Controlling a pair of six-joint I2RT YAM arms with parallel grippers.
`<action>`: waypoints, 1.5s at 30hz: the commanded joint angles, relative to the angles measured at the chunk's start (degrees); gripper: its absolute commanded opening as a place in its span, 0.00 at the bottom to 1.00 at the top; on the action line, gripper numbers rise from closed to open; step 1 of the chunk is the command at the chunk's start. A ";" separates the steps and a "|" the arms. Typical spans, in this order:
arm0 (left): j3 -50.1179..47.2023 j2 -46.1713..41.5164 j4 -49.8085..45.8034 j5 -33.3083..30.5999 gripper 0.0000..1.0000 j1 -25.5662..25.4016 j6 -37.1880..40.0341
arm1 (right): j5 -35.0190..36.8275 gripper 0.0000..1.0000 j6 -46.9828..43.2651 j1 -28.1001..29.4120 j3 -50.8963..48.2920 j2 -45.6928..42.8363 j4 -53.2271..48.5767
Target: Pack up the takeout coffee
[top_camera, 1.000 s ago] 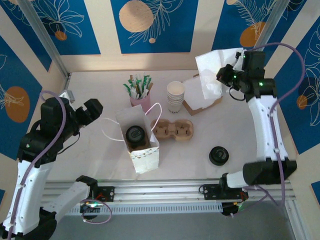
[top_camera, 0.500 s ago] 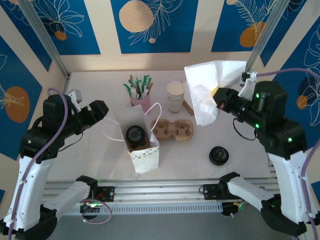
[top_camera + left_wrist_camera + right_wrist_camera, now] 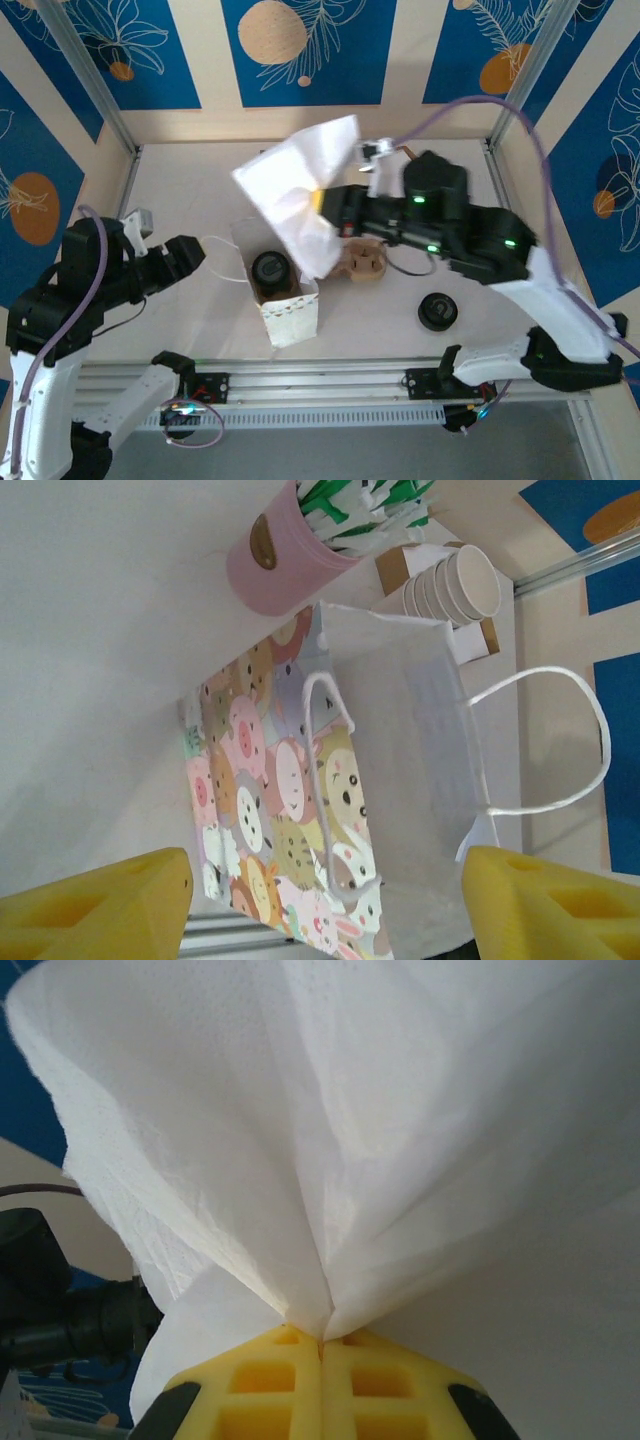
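A white paper bag [image 3: 285, 290] with cartoon animals [image 3: 290, 810] stands open at the table's front centre, a black-lidded coffee cup [image 3: 270, 270] inside it. My right gripper [image 3: 322, 200] is shut on a white napkin [image 3: 295, 190], which hangs over the bag's back edge. The napkin [image 3: 330, 1130] fans out from the pinched yellow fingers [image 3: 270, 1380]. To the left of the bag, my left gripper [image 3: 185, 255] is open, its yellow fingers [image 3: 100, 900] wide apart. A spare black lid [image 3: 437, 311] lies to the right.
A pink cup of green-wrapped sticks [image 3: 290, 550] and a stack of paper cups [image 3: 455, 585] stand behind the bag. A cardboard cup carrier [image 3: 368, 262] lies partly under the right arm. The bag's white handles [image 3: 560, 740] loop outward.
My right arm has swung left from the back right corner, carrying the napkin over to the bag. The left arm shifted slightly toward the front.
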 commanded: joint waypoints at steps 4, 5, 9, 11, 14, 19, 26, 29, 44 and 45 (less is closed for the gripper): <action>-4.71 -1.74 -0.68 6.15 0.67 -0.26 -2.33 | -0.10 0.00 10.91 3.69 -6.21 4.18 15.28; -4.87 -1.85 -0.52 6.28 0.66 -0.30 -2.31 | 0.35 0.00 13.11 4.35 -6.10 5.53 14.67; -5.84 -2.47 0.69 5.82 0.57 -0.26 -1.50 | 1.33 0.00 18.66 6.28 -5.82 9.33 12.70; -6.70 -2.06 1.34 6.60 0.53 -0.27 -1.19 | 0.83 0.00 19.81 7.13 -6.07 10.74 13.05; -7.57 -1.59 2.03 5.92 0.49 -0.26 -0.29 | 2.45 0.00 24.75 7.96 -7.36 11.60 11.65; -9.74 -1.30 6.20 5.99 0.38 -0.34 -0.16 | 2.90 0.00 31.76 7.31 -11.83 10.56 10.00; -11.26 0.16 8.18 6.15 0.19 -0.27 0.85 | 1.48 0.00 32.08 5.64 -10.44 10.69 -1.09; -12.28 0.25 9.06 6.05 0.11 -0.26 1.57 | -1.40 0.00 31.06 3.79 -12.76 9.50 -1.02; -12.36 0.21 7.41 3.41 0.00 -0.30 3.69 | -1.52 0.00 19.28 1.35 -4.19 15.64 -15.31; -12.50 0.12 7.35 3.12 0.00 -0.29 3.69 | -1.85 0.00 18.19 1.52 -3.57 16.56 -15.65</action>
